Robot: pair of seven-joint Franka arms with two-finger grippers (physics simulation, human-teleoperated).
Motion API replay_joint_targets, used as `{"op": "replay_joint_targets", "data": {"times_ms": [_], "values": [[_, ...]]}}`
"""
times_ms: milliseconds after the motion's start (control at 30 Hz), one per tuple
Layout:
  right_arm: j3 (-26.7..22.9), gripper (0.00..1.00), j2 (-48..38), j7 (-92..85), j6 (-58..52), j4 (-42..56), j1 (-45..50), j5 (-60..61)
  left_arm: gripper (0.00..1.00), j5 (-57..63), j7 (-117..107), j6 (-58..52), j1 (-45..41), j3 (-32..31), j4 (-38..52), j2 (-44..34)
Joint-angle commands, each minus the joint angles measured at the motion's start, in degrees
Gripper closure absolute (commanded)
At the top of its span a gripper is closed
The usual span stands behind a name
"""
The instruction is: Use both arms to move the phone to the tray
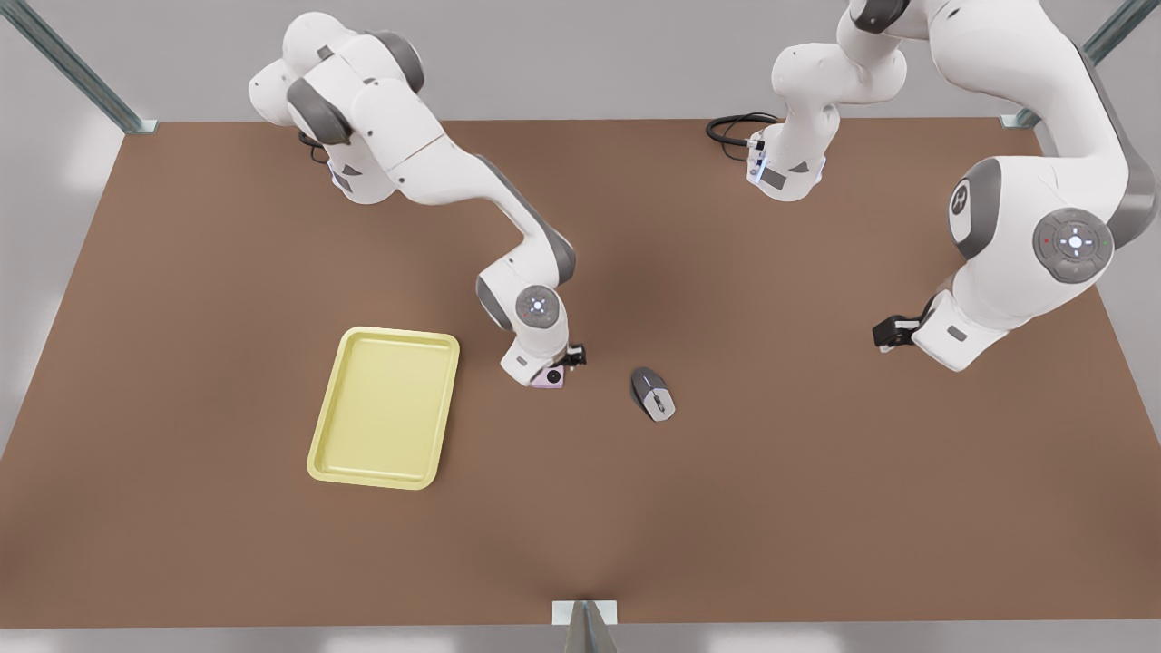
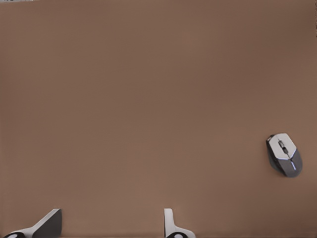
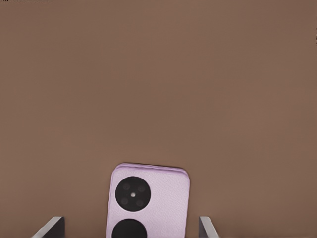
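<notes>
Right gripper (image 1: pixel 564 365), fingers spread wide, sits right over the phone (image 3: pixel 148 201) mid-table w/ its long axis running between them, probably not yet clamped, tray (image 1: pixel 385 408) just beside toward the table's left edge; left gripper (image 1: pixel 893 334) waits, fingers apart, near right edge.

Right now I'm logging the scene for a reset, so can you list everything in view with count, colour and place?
phone: one, pale pink, on the table between the right gripper's fingers.
tray: one, pale yellow, on the front view's left of the phone.
mouse: one, grey and silver, on the front view's right of the phone.
table: one, brown.
right gripper: one, black, open around the phone.
left gripper: one, black, open, waiting above bare table.
</notes>
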Motion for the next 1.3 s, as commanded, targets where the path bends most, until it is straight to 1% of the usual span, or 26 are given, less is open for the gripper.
{"op": "replay_joint_targets", "data": {"times_ms": [0,133,233,467,1033,1067,1133,1200,1233,1267], "values": [[0.02,0.00,0.12,25.52,3.87,-0.65,-0.07,-1.06,0.00,0.07,8.87,-0.10,-0.01,0.00,0.00,-0.04],[0.11,0.00,1.44,25.70,3.96,-0.91,0.02,-1.23,0.00,0.07,8.78,-0.10,-0.01,0.09,0.00,0.40],[1.08,0.00,1.62,25.70,4.23,-1.53,0.02,-1.15,0.00,0.07,8.87,-0.01,-0.01,0.00,0.00,0.48],[1.16,0.00,1.18,25.61,4.14,-3.81,-0.33,-1.59,0.00,0.07,8.78,0.08,-0.01,0.00,0.09,0.84],[1.52,0.00,2.06,25.43,6.69,-5.04,0.02,-2.47,0.00,0.16,8.78,0.26,-0.01,0.09,0.09,1.01],[1.52,0.02,1.97,25.08,6.60,-5.04,-0.07,-2.47,0.00,0.07,8.78,0.26,-0.01,0.00,0.09,1.01],[1.52,0.13,1.97,24.82,6.60,-5.04,-0.07,-2.47,0.00,0.07,8.78,0.26,-0.01,0.00,0.00,1.10],[1.52,0.14,2.06,24.82,6.60,-5.04,0.02,-2.47,0.00,0.07,8.78,0.26,-0.01,0.09,0.09,1.01],[1.52,0.17,2.06,24.73,6.60,-5.04,-0.07,-2.47,0.00,0.07,8.78,0.26,-0.01,0.09,0.09,1.10],[1.52,0.17,2.06,24.73,6.60,-5.04,-0.07,-2.47,0.00,0.07,8.78,0.17,-0.01,0.00,0.09,1.01]]}}
